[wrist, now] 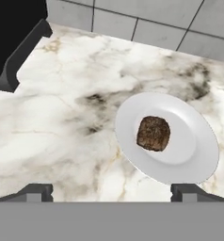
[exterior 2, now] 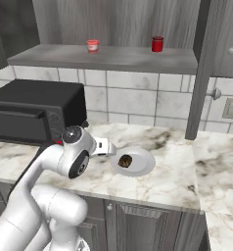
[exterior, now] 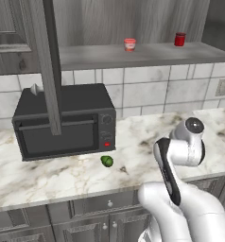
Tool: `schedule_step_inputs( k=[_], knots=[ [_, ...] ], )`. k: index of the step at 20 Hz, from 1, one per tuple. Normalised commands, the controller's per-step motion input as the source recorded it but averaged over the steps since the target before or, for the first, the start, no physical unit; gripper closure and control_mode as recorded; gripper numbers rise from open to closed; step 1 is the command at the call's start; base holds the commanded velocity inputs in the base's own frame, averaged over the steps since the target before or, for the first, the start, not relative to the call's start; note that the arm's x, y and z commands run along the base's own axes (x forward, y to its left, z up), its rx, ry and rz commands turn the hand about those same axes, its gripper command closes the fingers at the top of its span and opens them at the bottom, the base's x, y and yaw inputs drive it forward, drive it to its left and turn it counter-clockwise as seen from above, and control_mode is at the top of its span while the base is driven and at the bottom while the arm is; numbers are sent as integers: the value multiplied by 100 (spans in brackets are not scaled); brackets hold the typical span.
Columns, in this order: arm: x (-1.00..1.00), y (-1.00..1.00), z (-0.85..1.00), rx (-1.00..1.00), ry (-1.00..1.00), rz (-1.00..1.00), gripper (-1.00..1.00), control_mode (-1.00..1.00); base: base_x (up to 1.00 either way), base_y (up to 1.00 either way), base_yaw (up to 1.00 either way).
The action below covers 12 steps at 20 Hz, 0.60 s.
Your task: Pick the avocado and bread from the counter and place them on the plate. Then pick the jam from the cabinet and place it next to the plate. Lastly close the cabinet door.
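Observation:
The bread (wrist: 153,133) lies on the white plate (wrist: 194,141), which sits on the marble counter (wrist: 62,122). My gripper (wrist: 112,192) hovers open and empty above the counter, just left of the plate (exterior 2: 143,164) and the bread (exterior 2: 125,161). From the right base view the gripper (exterior 2: 110,148) sits at the plate's left rim. The green avocado (exterior: 107,161) rests on the counter in front of the microwave. The jam (exterior: 130,44) (exterior 2: 92,45) stands on the shelf of the open cabinet (exterior: 147,54). A cabinet door (exterior: 50,66) hangs open, seen edge-on.
A black microwave (exterior: 67,123) (exterior 2: 35,115) stands on the counter's left, its corner (wrist: 15,42) near the hand. A darker red jar (exterior: 180,38) (exterior 2: 157,43) shares the shelf. Another open door panel (exterior 2: 201,68) hangs right of the plate. Tiled wall behind.

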Motion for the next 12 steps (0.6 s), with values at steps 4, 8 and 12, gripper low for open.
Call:
schedule_step_inputs(
  k=[4, 8, 12],
  knots=[
    [-30, 46, 24, -1, 2, 0, -100, -100, 0, 0, 0],
    [-24, 50, 15, 0, 0, 0, -100, -100, 0, 0, 0],
    [-19, 52, 14, 0, 3, 0, -100, -100, 0, 0, 0]
  ],
)
